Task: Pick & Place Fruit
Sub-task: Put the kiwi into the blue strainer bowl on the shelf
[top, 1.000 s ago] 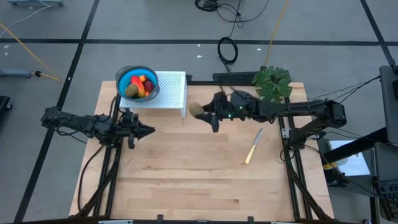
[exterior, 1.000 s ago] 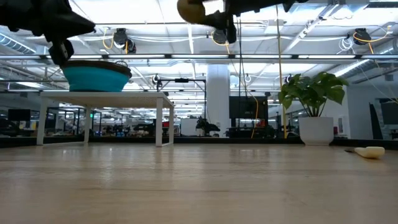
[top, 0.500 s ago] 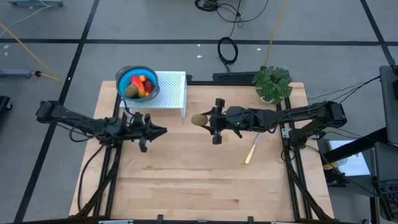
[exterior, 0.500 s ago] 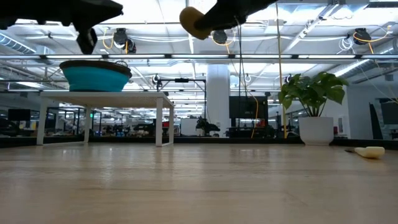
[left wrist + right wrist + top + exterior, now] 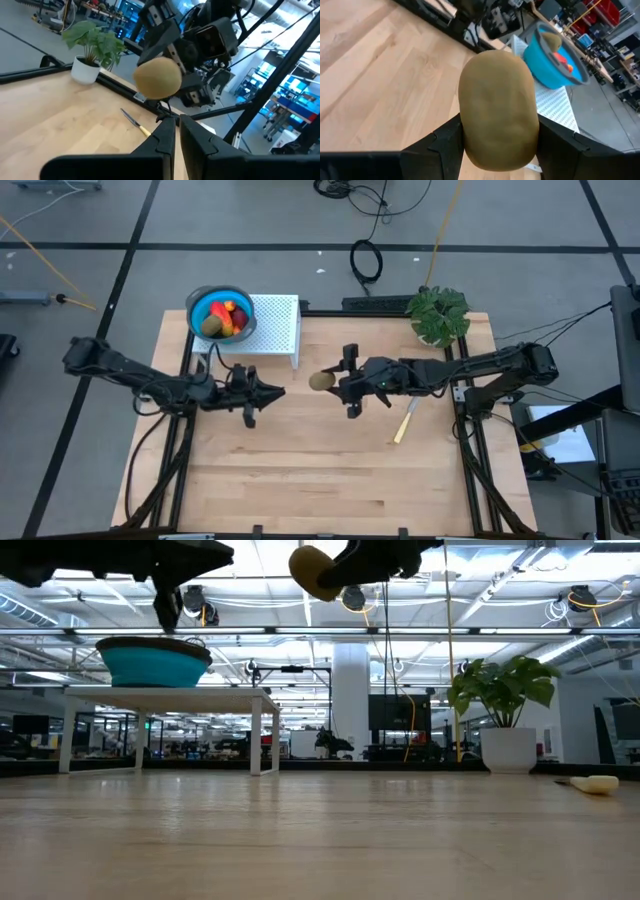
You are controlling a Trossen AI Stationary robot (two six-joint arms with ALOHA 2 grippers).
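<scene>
A brown-green kiwi point(image 5: 320, 381) hangs high over the table's middle with my right gripper point(image 5: 330, 382) shut on it; in the low view the kiwi point(image 5: 314, 572) sits well above the tabletop. My left gripper point(image 5: 276, 392) is shut and empty. It points level toward the kiwi from the table's left, a short way off, and its wrist view shows the kiwi point(image 5: 159, 77) just beyond its fingertips point(image 5: 169, 131). Several fruits lie in a blue bowl point(image 5: 200, 307) that stands on a white stand point(image 5: 278, 325) at the far left. My right gripper pinches the kiwi's two opposite sides point(image 5: 470, 135) between its two fingers point(image 5: 442, 142). The fingers come nearly level from the table's right. The kiwi sticks out past the fingertips toward my left gripper and is lifted clear of the table.
A leafy plant in a white pot point(image 5: 438, 315) stands at the far right. A pale yellow utensil point(image 5: 407, 418) lies on the wood right of centre, under my right arm. The near half of the table point(image 5: 320, 480) is bare wood.
My left gripper has gone toward the table's right, closing in on the kiwi, and stays shut. My right gripper has rolled about its own axis and carried the kiwi a little toward the near edge, still held clear of the table.
</scene>
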